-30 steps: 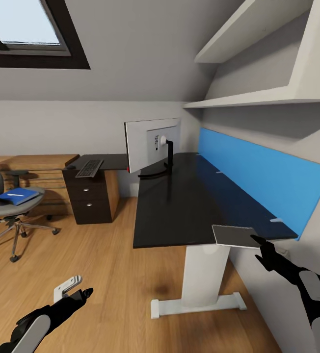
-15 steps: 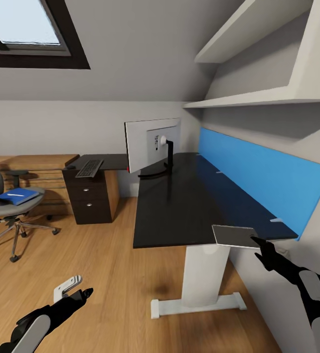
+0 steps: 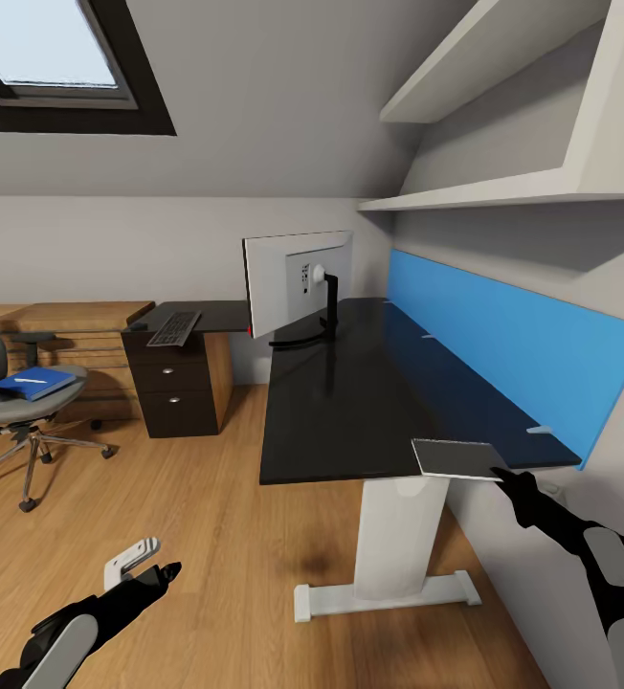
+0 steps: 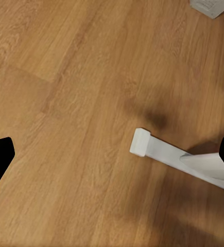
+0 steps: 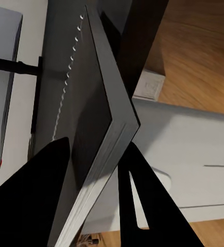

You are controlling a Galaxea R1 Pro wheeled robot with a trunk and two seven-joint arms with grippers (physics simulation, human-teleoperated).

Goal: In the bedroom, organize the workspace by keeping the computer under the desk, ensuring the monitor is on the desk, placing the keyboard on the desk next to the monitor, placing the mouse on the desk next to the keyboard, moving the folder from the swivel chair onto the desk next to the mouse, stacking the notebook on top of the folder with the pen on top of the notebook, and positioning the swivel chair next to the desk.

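I am holding the notebook [image 3: 457, 457] in my right gripper [image 3: 503, 473], its fingers closing on the cover at the bench's [image 3: 350, 402] near corner; half is overhanging, so letting go risks a fall. Left gripper [image 3: 164, 572] is hanging spread, empty, over open floor [image 3: 207, 517]

A skylight [image 3: 44, 57] with a dark frame is set in the sloped ceiling. Two white shelves [image 3: 503, 191] are mounted on the wall, one above the other, and a bright blue panel [image 3: 513, 344] is fixed to the wall beneath them. A low wooden unit [image 3: 63, 316] is seen against the far wall. The light wood floor [image 3: 207, 517] is laid in planks.
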